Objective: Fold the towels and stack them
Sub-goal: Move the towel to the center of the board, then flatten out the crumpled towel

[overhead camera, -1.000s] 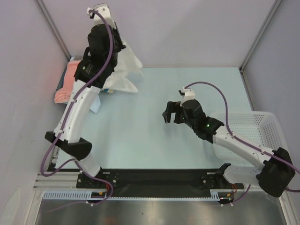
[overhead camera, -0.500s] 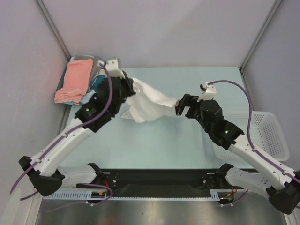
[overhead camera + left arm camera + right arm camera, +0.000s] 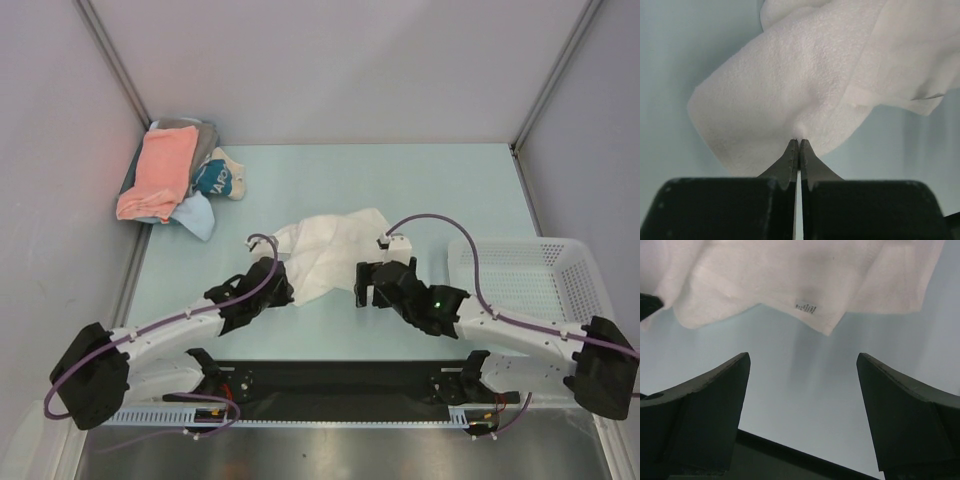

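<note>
The white towel point(image 3: 330, 252) lies crumpled on the table's middle. My left gripper point(image 3: 283, 290) is shut on its near left edge; in the left wrist view the fingertips pinch the white towel point(image 3: 790, 95). My right gripper point(image 3: 364, 288) is open and empty just in front of the towel's near right edge; the right wrist view shows that towel corner with a small label point(image 3: 805, 306) ahead of the spread fingers point(image 3: 715, 395). The salmon-pink towel point(image 3: 157, 172) lies on a pile at the back left, over a grey towel point(image 3: 204, 140) and a light blue towel point(image 3: 198, 214).
A small teal bundle with white print point(image 3: 218, 176) sits beside the pile. A white mesh basket point(image 3: 540, 275) stands at the right edge. A black rail point(image 3: 330, 380) runs along the near edge by the arm bases.
My left gripper has pulled the white towel from up high at the back left down to the table's middle, near the front. My right gripper has moved down and nearer, to the towel's near right edge.
</note>
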